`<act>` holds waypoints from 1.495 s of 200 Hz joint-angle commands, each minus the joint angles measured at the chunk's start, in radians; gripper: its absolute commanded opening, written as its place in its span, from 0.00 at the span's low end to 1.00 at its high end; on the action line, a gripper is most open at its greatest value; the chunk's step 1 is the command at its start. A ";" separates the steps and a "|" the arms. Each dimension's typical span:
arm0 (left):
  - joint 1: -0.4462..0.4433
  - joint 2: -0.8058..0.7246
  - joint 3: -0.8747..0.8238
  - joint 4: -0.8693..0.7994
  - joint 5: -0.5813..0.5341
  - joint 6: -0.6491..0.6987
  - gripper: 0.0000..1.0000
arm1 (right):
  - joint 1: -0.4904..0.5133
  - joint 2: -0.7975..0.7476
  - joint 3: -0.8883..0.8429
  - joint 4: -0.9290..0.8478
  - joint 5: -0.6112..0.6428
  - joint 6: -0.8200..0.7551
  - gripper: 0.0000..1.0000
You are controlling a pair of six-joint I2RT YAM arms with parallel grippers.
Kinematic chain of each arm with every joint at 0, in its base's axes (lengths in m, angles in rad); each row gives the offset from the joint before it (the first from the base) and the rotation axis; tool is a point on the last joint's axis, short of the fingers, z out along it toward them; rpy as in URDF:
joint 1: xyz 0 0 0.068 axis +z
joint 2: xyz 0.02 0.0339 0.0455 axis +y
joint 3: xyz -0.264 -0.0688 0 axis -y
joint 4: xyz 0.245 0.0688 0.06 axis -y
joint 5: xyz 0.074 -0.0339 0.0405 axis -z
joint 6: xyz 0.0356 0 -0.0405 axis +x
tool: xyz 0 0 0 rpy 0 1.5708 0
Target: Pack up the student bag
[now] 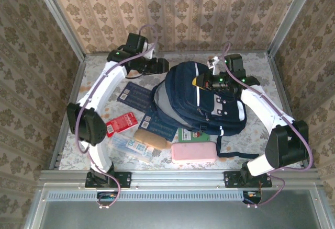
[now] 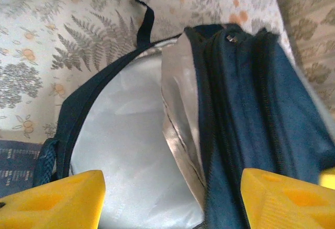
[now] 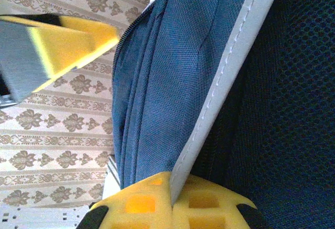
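Observation:
The student bag (image 1: 201,101), a large navy backpack with white stripes, lies in the middle of the table with its top toward the left. My left gripper (image 1: 159,66) hovers at the bag's back left. In the left wrist view it (image 2: 172,203) is open, its yellow fingers (image 2: 52,200) wide apart over the unzipped main compartment and its grey lining (image 2: 125,150). My right gripper (image 1: 207,80) sits on top of the bag. In the right wrist view it (image 3: 171,195) is shut on the bag's white stripe (image 3: 225,67), holding blue fabric (image 3: 157,82) up.
On the table in front of and left of the bag lie a pink case (image 1: 193,151), a green item (image 1: 189,134), a tan item (image 1: 152,138), a red packet (image 1: 121,123), a pale blue pouch (image 1: 131,146) and blue booklets (image 1: 137,95). Patterned walls enclose three sides.

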 commanded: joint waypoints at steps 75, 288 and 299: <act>-0.066 0.182 0.238 -0.182 -0.061 0.192 0.58 | 0.019 -0.054 0.061 0.027 -0.060 -0.037 0.00; 0.211 0.015 -0.526 0.745 0.406 -0.556 0.37 | -0.123 -0.167 -0.088 0.580 -0.196 0.357 0.00; 0.221 -0.009 -0.519 0.650 0.380 -0.489 0.41 | -0.124 -0.171 -0.089 0.576 -0.196 0.355 0.00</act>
